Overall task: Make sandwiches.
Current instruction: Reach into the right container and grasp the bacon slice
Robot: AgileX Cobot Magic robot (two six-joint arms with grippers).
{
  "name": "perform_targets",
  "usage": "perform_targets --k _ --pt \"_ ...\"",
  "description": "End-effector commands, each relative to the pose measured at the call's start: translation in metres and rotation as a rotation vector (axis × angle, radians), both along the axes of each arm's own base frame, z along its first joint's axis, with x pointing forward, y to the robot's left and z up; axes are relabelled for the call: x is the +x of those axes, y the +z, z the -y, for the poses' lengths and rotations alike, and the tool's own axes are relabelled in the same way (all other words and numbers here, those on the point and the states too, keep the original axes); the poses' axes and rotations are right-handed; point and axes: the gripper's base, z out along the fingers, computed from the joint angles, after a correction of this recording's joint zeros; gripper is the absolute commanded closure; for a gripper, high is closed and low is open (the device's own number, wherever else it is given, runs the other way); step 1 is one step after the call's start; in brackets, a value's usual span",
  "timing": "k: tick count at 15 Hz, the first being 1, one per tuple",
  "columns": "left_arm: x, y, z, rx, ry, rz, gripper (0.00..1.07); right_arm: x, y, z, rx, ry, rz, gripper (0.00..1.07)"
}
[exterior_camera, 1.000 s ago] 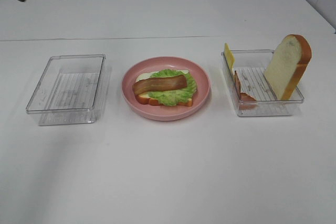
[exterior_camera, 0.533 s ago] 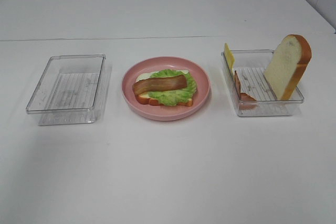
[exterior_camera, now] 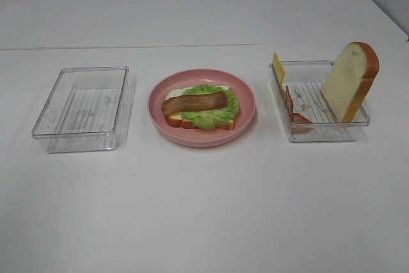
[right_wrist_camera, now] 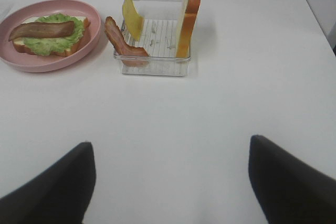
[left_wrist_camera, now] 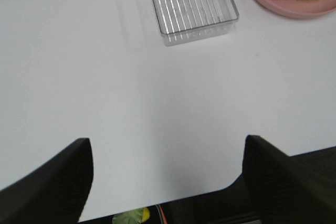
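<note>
**Ana:** How are the two arms posed?

**Ben:** Neither one reaches into the high view. The left gripper [left_wrist_camera: 167,141] hangs over the near edge of the table [left_wrist_camera: 79,77], tilted to face forward and down. The right gripper [right_wrist_camera: 170,142] hangs the same way on its own side.

**Ana:** And how far open are they?

**Ben:** Both are spread wide. The left fingers [left_wrist_camera: 58,182] have only bare table between them, so they grasp nothing and touch nothing. The right fingers [right_wrist_camera: 294,182] are just as far apart, with nothing held.

**Ana:** Where is the sandwich from there?

**Ben:** It is on the pink plate [exterior_camera: 160,116], well ahead of both grippers. It lies to the right of the left one and to the left of the right one. A bread slice [exterior_camera: 174,94] lies flat at the bottom, with lettuce [exterior_camera: 211,118] on it and a bacon strip [exterior_camera: 195,102] across the top.

**Ana:** And the other parts?

**Ben:** They are in the clear tray [right_wrist_camera: 152,69] straight ahead of the right gripper. A second bread slice [right_wrist_camera: 189,17] stands on edge along the side away from the plate. A cheese slice [right_wrist_camera: 131,11] stands at the plate-side wall. A second bacon strip [right_wrist_camera: 123,43] leans over that same rim. Another tray [left_wrist_camera: 191,6] lies ahead of the left gripper, near the plate but not touching it.
</note>
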Motion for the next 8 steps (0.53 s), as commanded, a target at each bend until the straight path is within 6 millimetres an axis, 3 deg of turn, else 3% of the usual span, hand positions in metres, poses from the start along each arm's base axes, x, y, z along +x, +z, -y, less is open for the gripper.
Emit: perform_targets --k 1,5,8 --pt "-0.019 -0.02 -0.005 0.003 -0.009 0.042 0.32 -0.001 0.0 0.0 -0.006 -0.004 0.018 0.31" --pt "-0.059 -0.073 -0.009 -0.007 -0.122 0.203 0.32 -0.001 0.0 0.0 -0.006 -0.004 0.018 0.31" --pt "-0.073 -0.075 -0.011 -0.046 -0.124 0.333 0.32 -0.001 0.0 0.0 -0.006 -0.004 0.018 0.31"
